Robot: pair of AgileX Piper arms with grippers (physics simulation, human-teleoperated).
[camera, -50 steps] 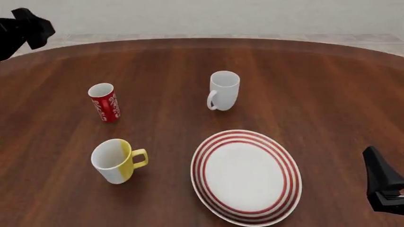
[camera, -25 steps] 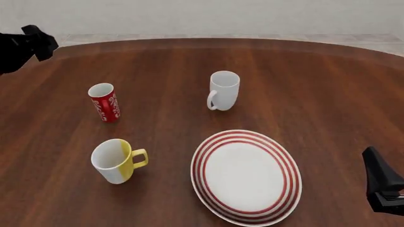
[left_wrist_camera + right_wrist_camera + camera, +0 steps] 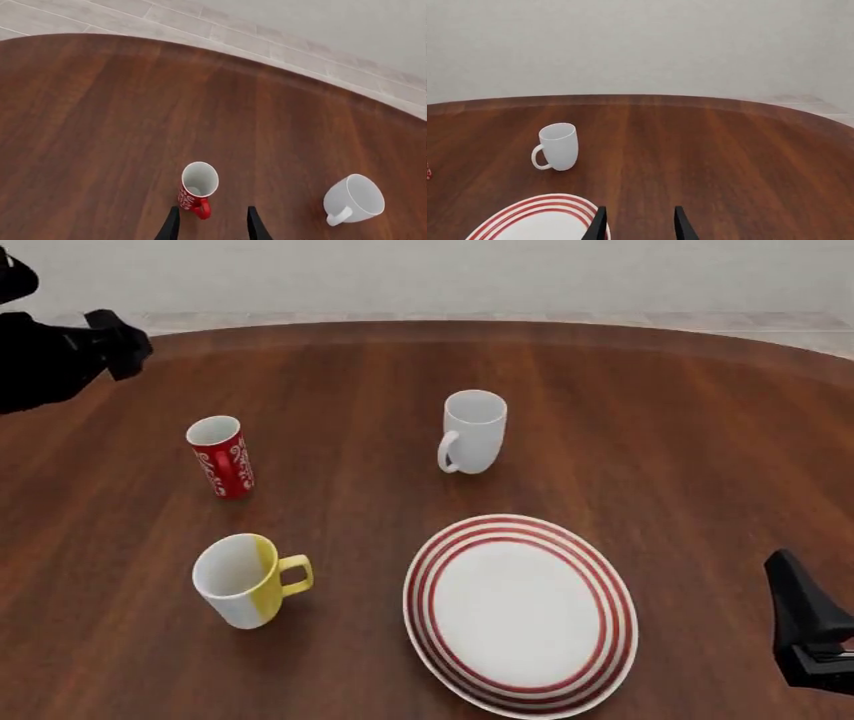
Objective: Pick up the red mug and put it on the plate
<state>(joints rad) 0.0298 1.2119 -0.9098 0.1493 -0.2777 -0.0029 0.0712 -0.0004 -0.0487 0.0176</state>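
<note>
Above the tabletop's (image 3: 400, 390) far left, left pincer (image 3: 211, 225) spread apart and empty, nearer the red mug (image 3: 222, 457) than a second ago, lined up on it. Upright between yellow mug (image 3: 244, 580) and far edge, well apart from plate (image 3: 521, 612). Approach underway; grasp pending.

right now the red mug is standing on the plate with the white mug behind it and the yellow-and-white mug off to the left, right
Not quite. The red mug is not on the plate; it stands on the table, well to the plate's left, as the front view shows. The white mug behind the plate and the yellow-and-white mug to the left are as you say.
</note>
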